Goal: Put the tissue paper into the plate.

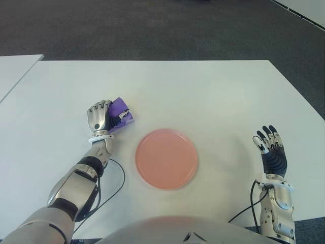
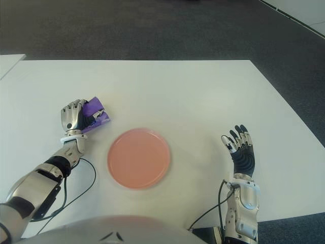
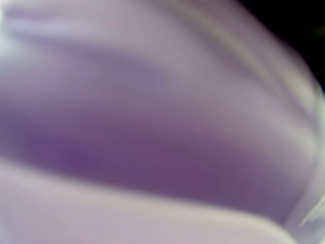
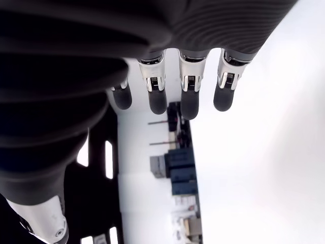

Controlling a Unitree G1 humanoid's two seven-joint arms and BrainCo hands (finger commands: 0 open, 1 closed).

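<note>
A purple tissue pack (image 1: 120,113) lies on the white table (image 1: 203,96), left of and slightly beyond the round pink plate (image 1: 166,158). My left hand (image 1: 101,118) is curled around the pack from its left side, and a purple blur (image 3: 152,152) fills the left wrist view. The plate holds nothing. My right hand (image 1: 270,147) shows to the right of the plate near the table's front edge, fingers (image 4: 190,96) spread and upright, holding nothing.
A second white table (image 1: 12,71) shows at the far left edge. Dark carpet (image 1: 152,30) lies beyond the table. Black cables (image 1: 114,188) trail from both forearms near the front edge.
</note>
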